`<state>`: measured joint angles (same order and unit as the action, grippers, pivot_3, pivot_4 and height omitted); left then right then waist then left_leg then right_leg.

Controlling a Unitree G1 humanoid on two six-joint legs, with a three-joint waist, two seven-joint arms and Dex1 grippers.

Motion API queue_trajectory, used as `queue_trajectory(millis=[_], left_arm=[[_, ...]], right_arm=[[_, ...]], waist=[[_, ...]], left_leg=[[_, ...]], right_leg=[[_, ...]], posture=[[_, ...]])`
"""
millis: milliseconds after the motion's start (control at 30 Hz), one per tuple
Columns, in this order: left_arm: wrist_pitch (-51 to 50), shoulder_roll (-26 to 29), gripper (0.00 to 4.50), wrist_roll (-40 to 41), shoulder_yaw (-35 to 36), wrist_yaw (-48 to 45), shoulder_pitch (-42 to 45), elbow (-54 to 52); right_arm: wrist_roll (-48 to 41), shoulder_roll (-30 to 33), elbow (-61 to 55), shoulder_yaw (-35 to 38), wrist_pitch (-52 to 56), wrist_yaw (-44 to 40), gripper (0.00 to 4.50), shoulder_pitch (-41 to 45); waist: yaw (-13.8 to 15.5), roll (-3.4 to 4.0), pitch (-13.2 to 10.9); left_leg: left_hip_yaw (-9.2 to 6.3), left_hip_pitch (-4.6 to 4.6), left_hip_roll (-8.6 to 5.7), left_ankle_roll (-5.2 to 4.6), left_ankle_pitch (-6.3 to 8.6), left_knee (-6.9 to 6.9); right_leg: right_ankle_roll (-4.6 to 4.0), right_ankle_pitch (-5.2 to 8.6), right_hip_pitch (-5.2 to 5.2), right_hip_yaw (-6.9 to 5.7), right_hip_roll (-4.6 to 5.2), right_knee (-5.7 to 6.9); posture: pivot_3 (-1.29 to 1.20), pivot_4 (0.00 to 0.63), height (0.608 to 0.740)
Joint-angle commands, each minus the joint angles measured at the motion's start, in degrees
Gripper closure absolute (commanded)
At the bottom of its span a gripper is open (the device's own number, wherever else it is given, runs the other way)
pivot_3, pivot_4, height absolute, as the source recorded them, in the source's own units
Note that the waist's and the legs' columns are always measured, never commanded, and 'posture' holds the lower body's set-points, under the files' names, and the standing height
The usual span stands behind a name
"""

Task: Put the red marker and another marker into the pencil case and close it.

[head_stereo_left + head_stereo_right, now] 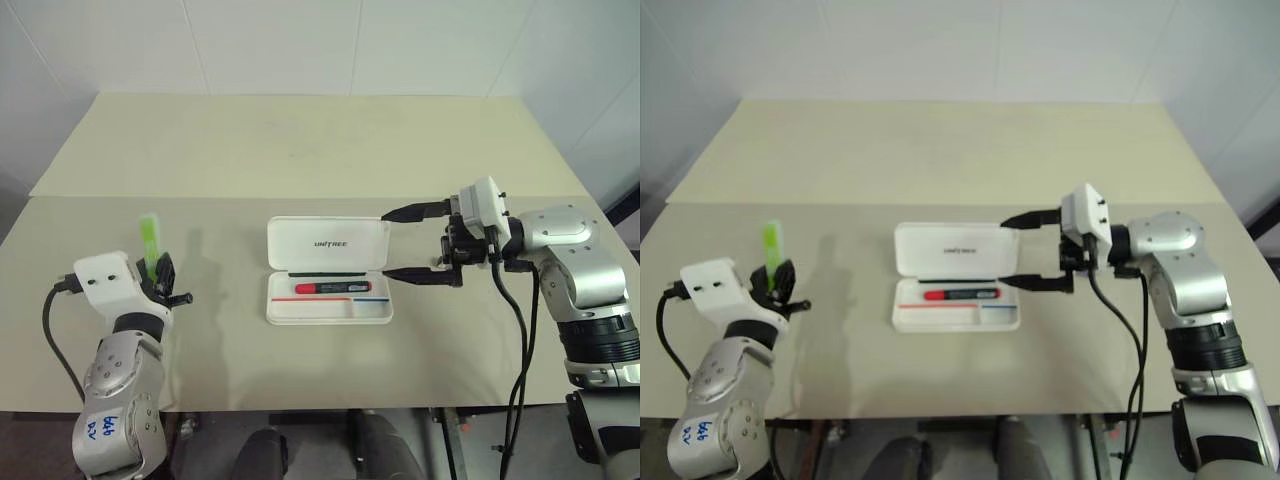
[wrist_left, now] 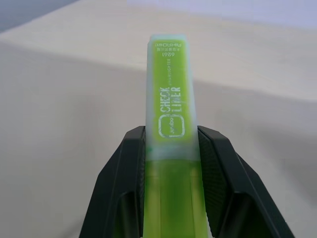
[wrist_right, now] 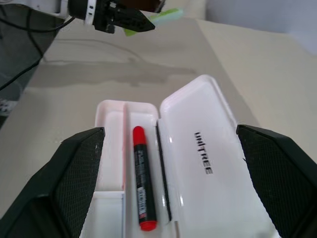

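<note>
Left tool (image 1: 158, 272): pinching the green marker (image 1: 149, 240), lower left of frame, lifted off the bench (image 1: 300, 150), well apart from the case; likely for carrying over.
Right tool (image 1: 412, 243): spread wide, just right of the case (image 1: 328, 270), fingers flanking the lid edge; probably steadying it open.
Case: frame centre, lid back.
Red marker (image 1: 332, 288): already inside tray.
Left to do: green in, close.

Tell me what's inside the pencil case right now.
The open pencil case holds the red marker, lying lengthwise in the tray beside a thin red-and-blue stripe. The green marker is not in it; the left claw grips it away from the case.
</note>
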<state>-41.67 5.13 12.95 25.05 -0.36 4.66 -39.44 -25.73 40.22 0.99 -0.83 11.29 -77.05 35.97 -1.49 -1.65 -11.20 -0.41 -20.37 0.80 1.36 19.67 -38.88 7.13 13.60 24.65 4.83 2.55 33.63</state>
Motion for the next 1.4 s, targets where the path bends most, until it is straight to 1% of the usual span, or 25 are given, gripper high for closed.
queue_trajectory(millis=[33,167,300,333,400,433,500,600,667,733,833,1000,1200,1400], left_arm=[[6.32,4.69,3.47,4.11,-1.86,-7.94,3.56,2.12],[11.29,12.23,3.47,7.36,-4.79,-18.63,6.58,6.24],[20.74,20.96,3.47,9.1,-7.53,-32.7,10.03,11.41],[22.22,22.09,3.47,9.81,-7.88,-34.78,10.58,12.29],[24.71,25.31,3.47,12.56,-9.66,-42.56,12.66,14.6],[25.6,26.26,3.47,13.15,-10.49,-44.85,13.3,15.37],[27.86,27.71,3.47,13.09,-11.95,-47.91,14.6,17.18],[31.07,30.07,3.47,12.59,-15.93,-54.93,16.12,19.92],[32.1,30.71,3.47,11.55,-18.59,-57.29,17.14,22.34],[31.95,30.84,3.47,9.26,-21.46,-57.58,18.25,25.41],[31.87,29.54,3.47,7.04,-26.85,-59.3,20.26,29.69],[30.83,28.32,3.47,5.22,-33.02,-62.2,22.76,32.97],[29.12,27.69,3.47,5.13,-36.4,-64.89,23.44,34.1],[29.08,29.41,3.47,2.59,-37.59,-66.08,23.17,35.19]], right_arm=[[-1.39,1.06,-3.83,3.56,-1.1,1.58,0.0,-1.95],[-5.14,2.03,-7.17,5.81,1.45,0.85,0.0,-4.15],[-5.9,4.24,-9.36,8.77,2.98,2.84,0.0,-7.67],[-5.87,4.55,-9.59,9.28,2.98,3.16,0.0,-8.27],[-5.99,5.33,-10.77,11.12,3.13,4.55,0.0,-10.59],[-6.14,5.62,-11.02,11.78,3.17,4.88,0.0,-11.34],[-6.22,6.03,-11.6,13.05,3.05,5.98,0.0,-12.75],[-5.47,6.99,-12.74,15.13,2.48,7.66,0.0,-15.16],[-5.68,7.65,-13.73,16.64,2.76,8.63,0.0,-16.78],[-6.2,8.18,-15.11,18.02,3.24,9.57,0.0,-18.52],[-7.02,8.62,-18.37,20.1,4.53,11.18,0.0,-21.75],[-8.35,8.93,-22.89,22.4,6.66,14.0,0.0,-25.29],[-9.4,9.32,-26.05,23.83,7.99,16.27,0.0,-27.73],[-9.97,9.02,-27.92,24.46,8.43,18.01,0.0,-29.52]], waist=[[0.08,0.0,0.0],[-0.07,0.01,0.0],[-0.1,0.01,0.0],[-0.15,0.01,0.0],[-0.11,0.01,0.0],[-0.11,0.01,0.0],[-0.1,0.01,0.0],[-0.1,0.01,0.0],[-0.11,0.02,0.0],[-0.09,0.02,0.0],[-0.01,0.01,0.0],[-0.05,0.01,0.0],[-0.09,0.01,0.0],[-0.11,0.01,0.0]], left_leg=[[0.03,-0.04,0.0,0.0,0.0,0.0],[0.07,-0.05,0.01,0.01,0.0,0.03],[0.08,-0.02,0.05,0.02,0.0,0.06],[0.09,0.01,0.05,0.02,0.0,0.08],[0.15,0.06,0.05,0.01,0.0,0.16],[0.15,0.05,0.06,0.01,0.0,0.17],[0.17,0.05,0.05,0.01,0.0,0.18],[0.2,0.04,0.04,0.0,-0.01,0.17],[0.21,0.05,0.04,-0.01,-0.01,0.17],[0.22,0.05,0.04,-0.01,-0.01,0.17],[0.2,0.05,0.02,-0.05,-0.03,0.13],[0.22,0.04,0.01,-0.05,-0.03,0.12],[0.23,0.08,0.03,-0.08,-0.04,0.09],[0.24,0.07,0.02,-0.08,-0.04,-0.02]], right_leg=[[-0.01,0.01,0.0,-0.08,0.01,-0.02],[-0.02,0.01,0.01,-0.07,0.01,-0.01],[-0.09,0.05,0.01,-0.1,-0.01,0.01],[-0.12,0.06,0.01,-0.11,0.0,0.02],[-0.14,0.08,0.0,-0.06,0.0,0.02],[-0.14,0.08,0.01,-0.07,-0.01,0.02],[-0.15,0.09,0.01,-0.06,-0.01,0.02],[-0.12,0.08,0.01,-0.02,-0.02,0.02],[-0.12,0.08,0.02,-0.02,-0.03,0.02],[-0.1,0.09,0.01,-0.01,-0.03,0.03],[-0.05,0.08,0.01,0.01,-0.06,0.08],[0.0,0.08,0.01,0.06,-0.07,0.1],[0.0,0.09,0.01,0.12,-0.13,0.19],[0.01,0.09,0.0,0.15,-0.14,0.22]], posture=[[0.0,0.15,0.74],[0.0,0.15,0.74],[0.0,0.15,0.74],[0.0,0.15,0.74],[0.0,0.15,0.74],[0.0,0.15,0.74],[0.0,0.15,0.74],[0.0,0.15,0.74],[0.0,0.15,0.74],[0.0,0.15,0.74],[0.0,0.15,0.74],[0.0,0.15,0.74],[0.0,0.15,0.74],[0.0,0.15,0.74]])
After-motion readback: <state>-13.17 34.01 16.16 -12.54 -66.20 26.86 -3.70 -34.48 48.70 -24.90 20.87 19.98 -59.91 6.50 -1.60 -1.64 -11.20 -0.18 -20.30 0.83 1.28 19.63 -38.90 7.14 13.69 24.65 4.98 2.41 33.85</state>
